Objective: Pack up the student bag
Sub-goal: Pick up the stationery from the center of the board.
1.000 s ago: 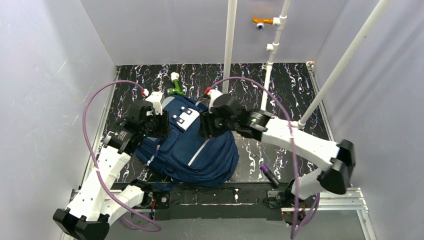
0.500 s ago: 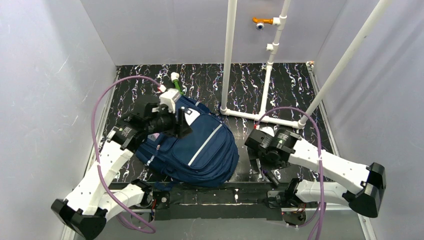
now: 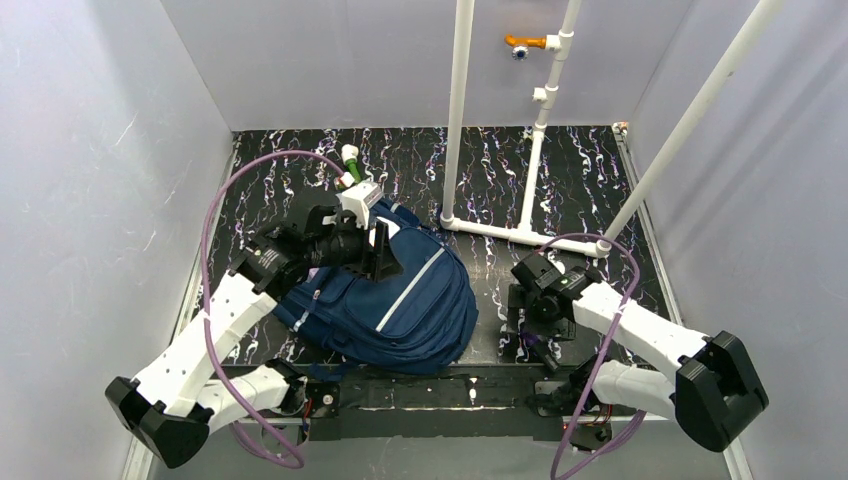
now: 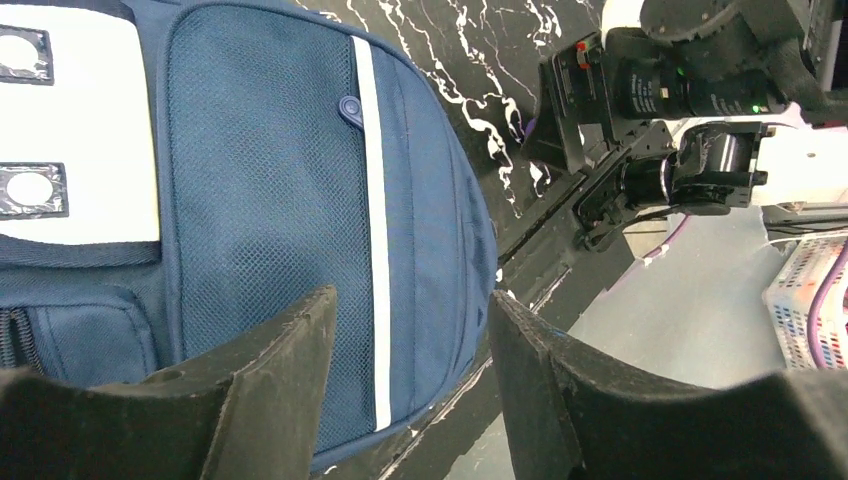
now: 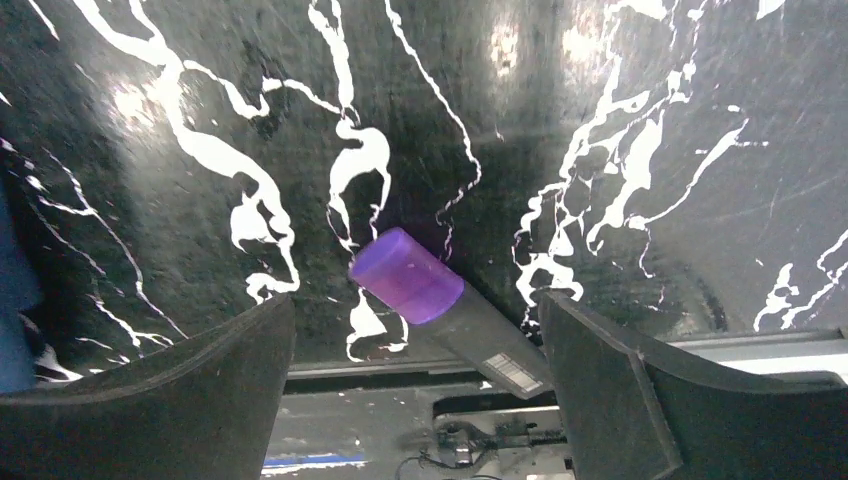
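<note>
Currently: looks like the fetch-an-item step. The right gripper (image 5: 412, 300) hangs over a purple-capped marker (image 5: 430, 295) lying on the black marbled table (image 5: 650, 150), lower right of centre in the top view.
Bag: the student bag (image 3: 400, 300) lies flat, left of centre in the top view, striped front up. Can't tell whether any zipper is open.
Right jaws: spread wide, one finger either side of the marker, nothing pinched.
Left jaws: the left gripper (image 4: 410, 310) hovers over the bag's upper end, fingers apart, nothing between them.
Next move, my guess: drop lower, close across the marker's barrel, carry it to the bag.
Catch: the round barrel may roll, and the bag needs an opening, probably the left arm's job.
Also around: a green-and-white thing (image 3: 350, 160) just past the bag's top edge.
</note>
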You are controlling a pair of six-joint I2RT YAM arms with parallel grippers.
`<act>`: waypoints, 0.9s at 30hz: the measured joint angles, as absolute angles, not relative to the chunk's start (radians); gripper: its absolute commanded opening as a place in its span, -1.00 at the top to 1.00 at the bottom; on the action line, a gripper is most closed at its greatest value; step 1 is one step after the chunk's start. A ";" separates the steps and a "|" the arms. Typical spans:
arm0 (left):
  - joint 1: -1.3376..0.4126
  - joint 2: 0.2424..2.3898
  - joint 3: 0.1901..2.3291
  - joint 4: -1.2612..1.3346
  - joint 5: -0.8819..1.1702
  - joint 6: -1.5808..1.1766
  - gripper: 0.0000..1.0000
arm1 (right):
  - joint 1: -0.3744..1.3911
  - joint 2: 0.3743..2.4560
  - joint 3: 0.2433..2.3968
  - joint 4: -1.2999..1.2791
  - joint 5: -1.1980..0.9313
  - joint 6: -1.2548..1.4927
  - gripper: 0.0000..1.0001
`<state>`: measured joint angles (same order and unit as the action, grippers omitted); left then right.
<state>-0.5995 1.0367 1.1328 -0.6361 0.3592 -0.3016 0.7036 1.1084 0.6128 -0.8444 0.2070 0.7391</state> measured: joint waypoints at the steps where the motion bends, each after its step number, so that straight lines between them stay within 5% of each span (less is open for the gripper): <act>1: -0.599 1.028 1.133 -0.636 0.358 -0.307 -0.14 | 0.678 1.100 0.609 -0.834 0.207 0.728 -0.92; 12: -0.599 0.964 1.126 -0.580 0.337 -0.361 -0.14 | 0.622 1.234 0.611 -0.754 0.154 0.661 -0.34; 20: -0.599 0.990 1.119 -0.558 0.329 -0.382 -0.13 | 0.624 1.231 0.613 -0.753 0.170 0.662 0.52; 27: -0.599 0.981 1.115 -0.554 0.326 -0.399 -0.11 | 0.624 1.224 0.611 -0.703 0.208 0.678 0.93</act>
